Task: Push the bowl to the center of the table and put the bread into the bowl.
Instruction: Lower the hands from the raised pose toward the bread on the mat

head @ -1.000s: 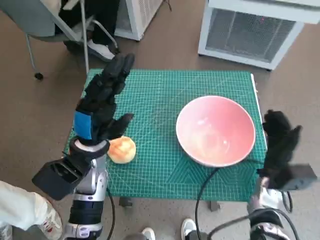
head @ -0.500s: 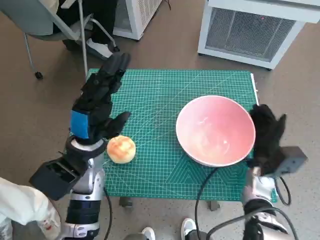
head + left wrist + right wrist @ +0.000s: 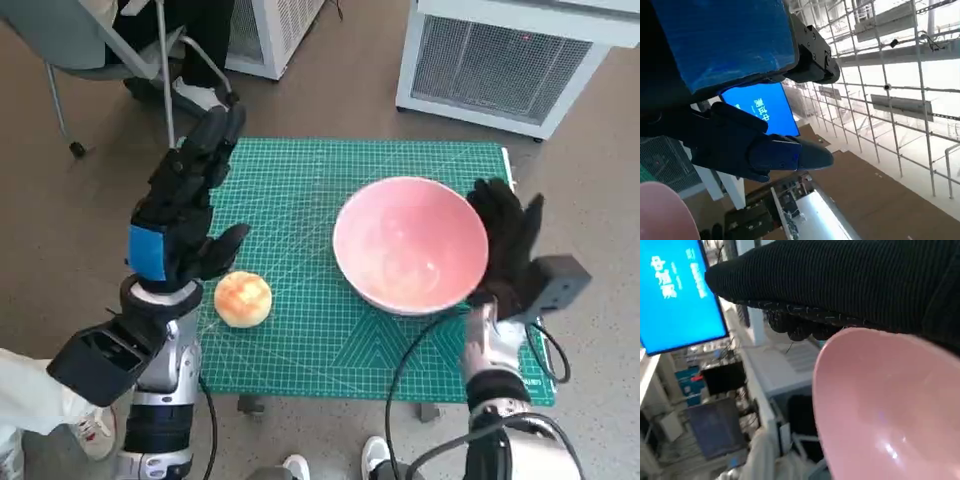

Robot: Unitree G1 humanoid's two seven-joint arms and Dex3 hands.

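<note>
Bowl (image 3: 410, 243) is sitting right of centre on the green mat (image 3: 300, 330), the gloved right hand (image 3: 505, 245) pressing flat against its right rim with fingers spread, gripping nothing. Left hand (image 3: 180, 210) is hovering open, fingers extended, holding nothing, above the bread (image 3: 243, 298) lying near the mat's left edge.

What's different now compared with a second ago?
The right hand has moved in against the pink bowl, and the bowl has slid toward the middle of the green mat. The left hand drifted slightly outward, holding nothing. The bread stayed put.
</note>
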